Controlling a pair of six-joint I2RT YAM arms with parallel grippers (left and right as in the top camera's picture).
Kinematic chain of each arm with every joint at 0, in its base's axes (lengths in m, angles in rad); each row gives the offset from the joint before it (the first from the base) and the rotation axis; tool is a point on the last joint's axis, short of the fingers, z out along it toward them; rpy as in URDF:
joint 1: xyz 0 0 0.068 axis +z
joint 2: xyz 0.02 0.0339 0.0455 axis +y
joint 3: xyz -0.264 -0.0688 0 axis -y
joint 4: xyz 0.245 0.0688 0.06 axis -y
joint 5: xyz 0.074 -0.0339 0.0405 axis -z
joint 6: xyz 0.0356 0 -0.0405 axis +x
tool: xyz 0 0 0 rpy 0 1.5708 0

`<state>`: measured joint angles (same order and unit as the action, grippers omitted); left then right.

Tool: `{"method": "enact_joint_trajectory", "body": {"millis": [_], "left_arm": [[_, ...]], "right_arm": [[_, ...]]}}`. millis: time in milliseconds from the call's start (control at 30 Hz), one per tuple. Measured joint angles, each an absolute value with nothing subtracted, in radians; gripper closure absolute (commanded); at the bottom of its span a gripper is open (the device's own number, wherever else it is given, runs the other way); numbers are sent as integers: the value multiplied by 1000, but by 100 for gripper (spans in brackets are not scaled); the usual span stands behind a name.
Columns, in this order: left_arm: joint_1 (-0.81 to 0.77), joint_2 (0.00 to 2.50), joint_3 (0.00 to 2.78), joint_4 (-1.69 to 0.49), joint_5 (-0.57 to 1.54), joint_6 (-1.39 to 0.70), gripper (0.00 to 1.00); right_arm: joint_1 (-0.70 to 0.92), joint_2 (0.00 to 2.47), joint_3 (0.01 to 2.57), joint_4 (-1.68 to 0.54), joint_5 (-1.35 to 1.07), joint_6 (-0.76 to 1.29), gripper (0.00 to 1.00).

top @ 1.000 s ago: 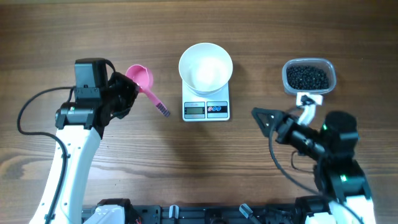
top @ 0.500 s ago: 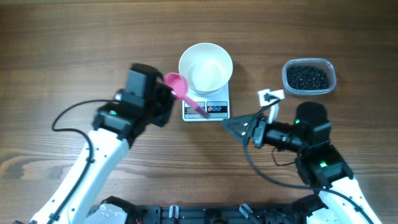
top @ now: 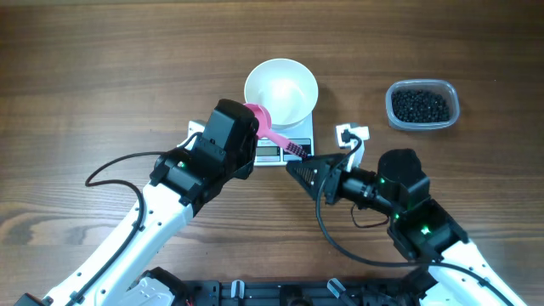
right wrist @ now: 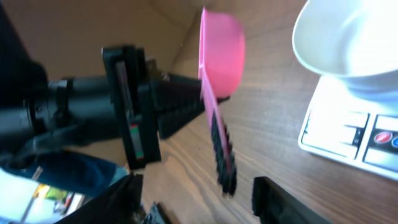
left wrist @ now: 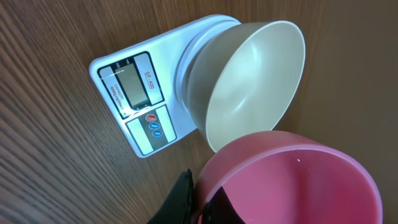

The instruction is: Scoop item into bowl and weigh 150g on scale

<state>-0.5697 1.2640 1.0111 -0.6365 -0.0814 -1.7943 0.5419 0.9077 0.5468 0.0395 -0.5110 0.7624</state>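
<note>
I saw the white bowl (top: pixel 281 92) sitting on the scale (left wrist: pixel 143 106). My left pincer (top: pixel 251 126) was clenched on a pink scoop (top: pixel 265 121), held above the scale's display, beside the bowl. My right pincer (top: pixel 291 165) stood released, fingers (right wrist: pixel 121 196) either side of the scoop's handle tip. Black beads (top: pixel 419 104) filled a clear tub (top: pixel 389 109) right of the scale.

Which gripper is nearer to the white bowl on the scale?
Left. The left gripper holds the pink scoop right beside the white bowl's rim. The right gripper sits farther off, by the scale's front edge, open around the scoop's handle end.
</note>
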Motion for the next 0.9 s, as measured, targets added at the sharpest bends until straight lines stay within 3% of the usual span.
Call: {"method": "enact_joint_trajectory", "body": {"millis": [433,733,900], "left_arm": [[-570,1264,1011,-644,-72,-1793,96],[-570,1264,1011,-644,-69,-1756,96],[-569,1264,1011,-644,-55,-1755,96]], "right_arm": [[542,1050,547,254,-526,766,64],[542,1064,547,270,-543,765,78],[542,1065,547,269,-543,765,79]]}}
